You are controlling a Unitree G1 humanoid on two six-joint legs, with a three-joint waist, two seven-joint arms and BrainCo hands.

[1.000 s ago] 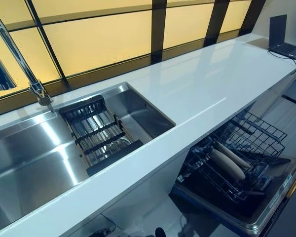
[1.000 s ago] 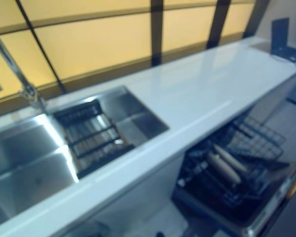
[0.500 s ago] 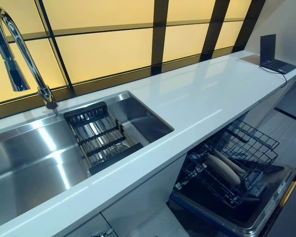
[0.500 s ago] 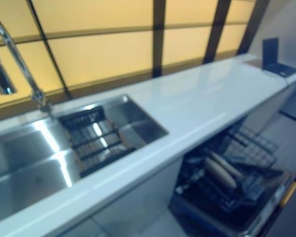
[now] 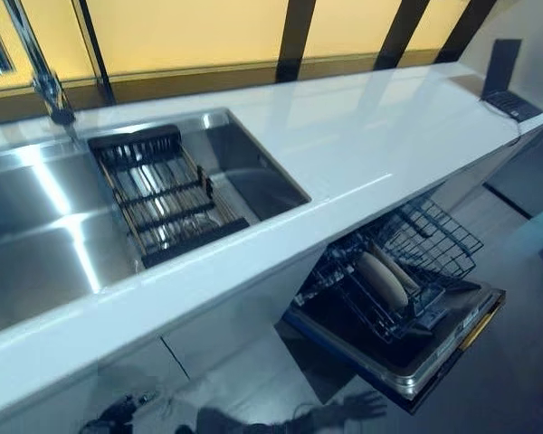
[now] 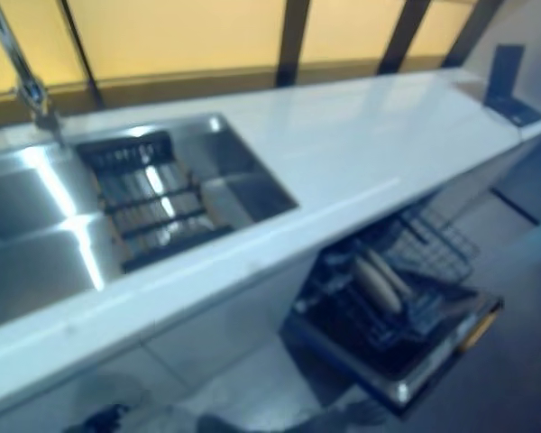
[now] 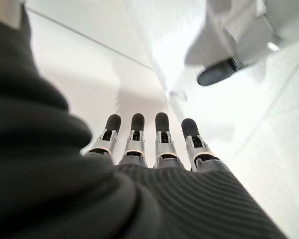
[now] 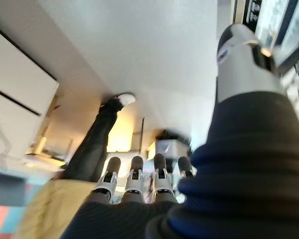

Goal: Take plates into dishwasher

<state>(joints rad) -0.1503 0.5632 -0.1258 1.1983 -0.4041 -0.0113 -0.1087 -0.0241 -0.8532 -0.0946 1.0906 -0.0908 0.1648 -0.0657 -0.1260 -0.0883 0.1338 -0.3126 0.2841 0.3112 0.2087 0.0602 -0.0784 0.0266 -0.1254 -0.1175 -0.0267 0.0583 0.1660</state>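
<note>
Two pale plates (image 5: 380, 278) stand on edge in the black wire rack (image 5: 434, 240) of the open dishwasher (image 5: 416, 366), below the white counter (image 5: 362, 136) at the right. My dark fingers show at the bottom edge of the eye views. My left hand (image 7: 159, 144) shows in its wrist view with straight fingers, holding nothing, over a pale surface. My right hand (image 8: 134, 179) shows in its wrist view with straight fingers and is empty.
A steel sink (image 5: 36, 226) with a dark drying rack (image 5: 158, 194) and a tap (image 5: 45, 86) is set in the counter at the left. A laptop (image 5: 507, 86) stands at the counter's far right end. A person's leg (image 8: 97, 144) shows in the right wrist view.
The whole picture has shifted: the camera now looks further down and shows more of the floor and the dishwasher. The plates and rack have not moved.
</note>
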